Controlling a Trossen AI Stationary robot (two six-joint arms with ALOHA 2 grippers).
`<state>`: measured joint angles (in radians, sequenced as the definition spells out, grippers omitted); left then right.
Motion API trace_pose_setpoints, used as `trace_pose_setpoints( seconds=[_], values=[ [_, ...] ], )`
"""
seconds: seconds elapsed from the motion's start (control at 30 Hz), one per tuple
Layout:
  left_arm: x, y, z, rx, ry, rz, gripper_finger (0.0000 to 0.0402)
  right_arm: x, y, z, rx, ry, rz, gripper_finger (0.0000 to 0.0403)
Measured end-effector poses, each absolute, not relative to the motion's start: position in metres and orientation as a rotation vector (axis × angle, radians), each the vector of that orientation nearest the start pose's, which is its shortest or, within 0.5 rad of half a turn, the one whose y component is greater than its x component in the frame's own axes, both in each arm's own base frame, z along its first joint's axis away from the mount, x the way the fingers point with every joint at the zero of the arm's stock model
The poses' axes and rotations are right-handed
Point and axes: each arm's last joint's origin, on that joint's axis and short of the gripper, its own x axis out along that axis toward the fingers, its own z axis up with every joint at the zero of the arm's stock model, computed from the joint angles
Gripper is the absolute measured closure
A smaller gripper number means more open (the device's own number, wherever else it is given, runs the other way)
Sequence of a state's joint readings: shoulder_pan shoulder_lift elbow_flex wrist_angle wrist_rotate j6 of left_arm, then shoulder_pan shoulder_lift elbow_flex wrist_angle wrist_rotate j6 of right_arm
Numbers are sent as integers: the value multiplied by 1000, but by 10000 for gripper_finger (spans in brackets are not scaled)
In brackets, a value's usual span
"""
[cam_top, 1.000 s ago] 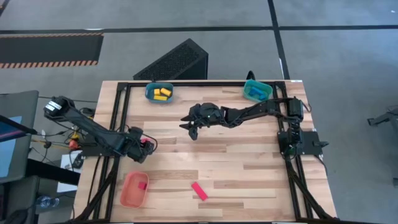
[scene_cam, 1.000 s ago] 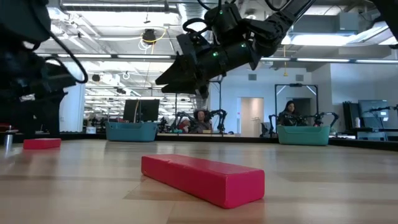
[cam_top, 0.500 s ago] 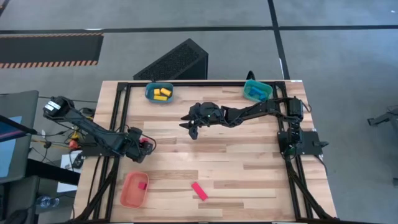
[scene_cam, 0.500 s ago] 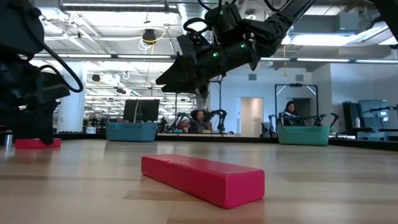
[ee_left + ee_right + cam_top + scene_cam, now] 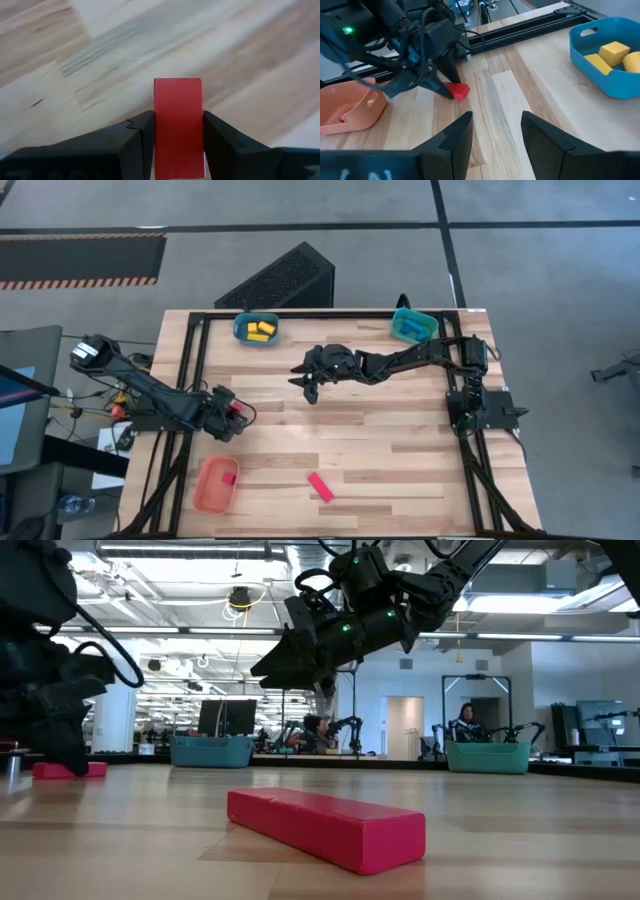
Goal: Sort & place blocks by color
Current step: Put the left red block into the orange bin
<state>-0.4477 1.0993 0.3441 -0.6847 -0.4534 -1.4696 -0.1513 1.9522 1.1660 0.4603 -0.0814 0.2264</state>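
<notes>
**Left end effector grips a red block**

The left end effector [image 5: 177, 137] has its two fingers [image 5: 136, 140] pressed on the sides of a small red block [image 5: 178, 125], low on the wooden worktop [image 5: 400, 450] near the left edge. Just to the near side of it sits the orange tray [image 5: 213, 485] with one red block [image 5: 229, 478] inside. A red bar [image 5: 320, 487] lies on the worktop beside that tray. The right end effector [image 5: 495, 132] hangs over the middle, fingers apart, holding nothing. Yellow blocks [image 5: 260, 331] lie in the blue tray [image 5: 256, 328] at the far edge.

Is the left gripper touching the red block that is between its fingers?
Touching. In the left wrist view, the left gripper has both dark fingers pressed against the long sides of the red block, with no gap visible on either side.
</notes>
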Motion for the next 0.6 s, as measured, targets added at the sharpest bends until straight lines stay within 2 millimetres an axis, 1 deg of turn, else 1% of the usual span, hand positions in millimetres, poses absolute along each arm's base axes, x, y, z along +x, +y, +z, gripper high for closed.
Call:
trace_pose_setpoints(
  seconds=[0.1, 0.2, 0.3, 0.43, 0.6],
  values=[
    [132, -51, 127, -584, 947, 779, 301, 421, -62, 187, 262, 315, -106, 215],
    [143, -59, 136, -526, 853, 669, 301, 421, -62, 187, 260, 312, -108, 218],
    [151, -67, 145, -457, 808, 572, 301, 421, -62, 188, 248, 298, -119, 219],
    [158, -76, 162, -410, 796, 507, 301, 422, -61, 188, 223, 297, -156, 220],
    [161, -90, 180, -419, 786, 430, 300, 422, -54, 188, 198, 303, -155, 220]
  ],
)
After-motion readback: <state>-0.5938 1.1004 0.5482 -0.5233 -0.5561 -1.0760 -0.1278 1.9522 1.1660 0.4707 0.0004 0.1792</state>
